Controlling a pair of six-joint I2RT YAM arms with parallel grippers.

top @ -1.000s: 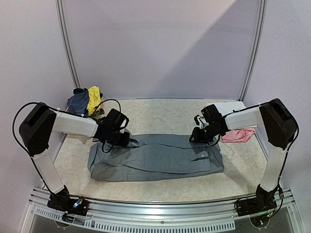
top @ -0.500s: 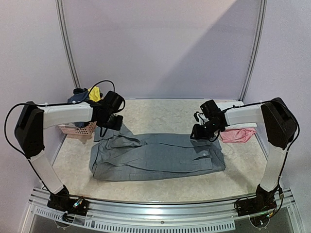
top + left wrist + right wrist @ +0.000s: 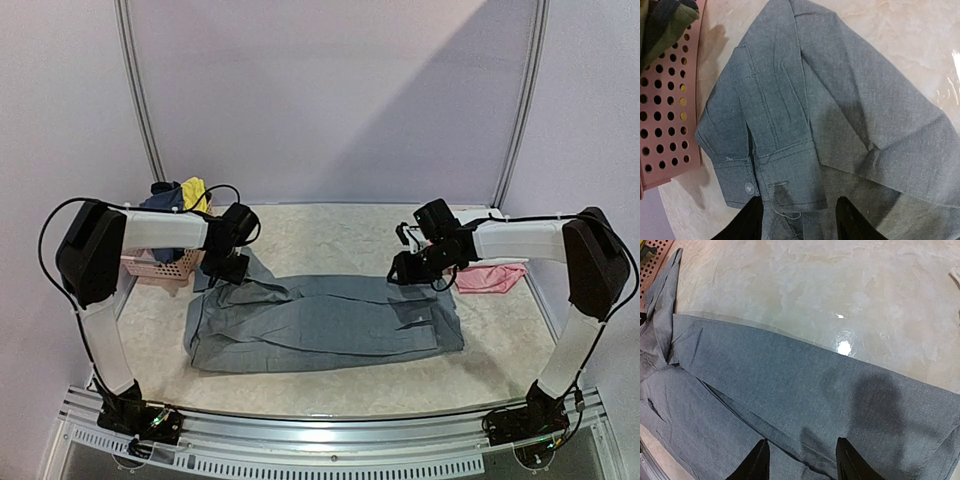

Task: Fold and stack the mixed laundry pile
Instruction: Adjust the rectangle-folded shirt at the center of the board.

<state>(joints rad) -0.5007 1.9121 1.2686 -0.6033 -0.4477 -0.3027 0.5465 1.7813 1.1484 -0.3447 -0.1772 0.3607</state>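
The left hand (image 3: pixel 797 222) has its two dark fingers (image 3: pixel 747 222) spread apart with nothing pinched between them. It hovers over the cuff end of a sleeve of the grey shirt (image 3: pixel 840 100). Directly under and just ahead of the fingertips lies the sleeve cuff, with a button (image 3: pixel 748 187) close beside the left finger and a stitched placket running away from the hand. Beyond that, a flap of the same grey cloth is folded over at a slant. Further out on the hand's left stands the pink basket (image 3: pixel 665 125), its perforated wall touching or just beside the shirt edge. Dark and olive cloth sits in its far corner. From above, a yellow garment (image 3: pixel 194 192) and a navy top (image 3: pixel 163 200) heap up in that basket behind the left arm.

The right hand (image 3: pixel 800 462) also has its fingers (image 3: pixel 757 462) parted and grips nothing. It is poised above the other end of the shirt, near its far edge. Under it the grey cloth lies flat, and a long fold line runs from near the fingertips away towards the hand's left. Past the far edge of the cloth is the bare marbled table (image 3: pixel 840 285). Out on the hand's right side, in the top view, a pink piece (image 3: pixel 490 277) lies on the table just beyond the shirt end.

The shirt stretches across the table between the two hands.
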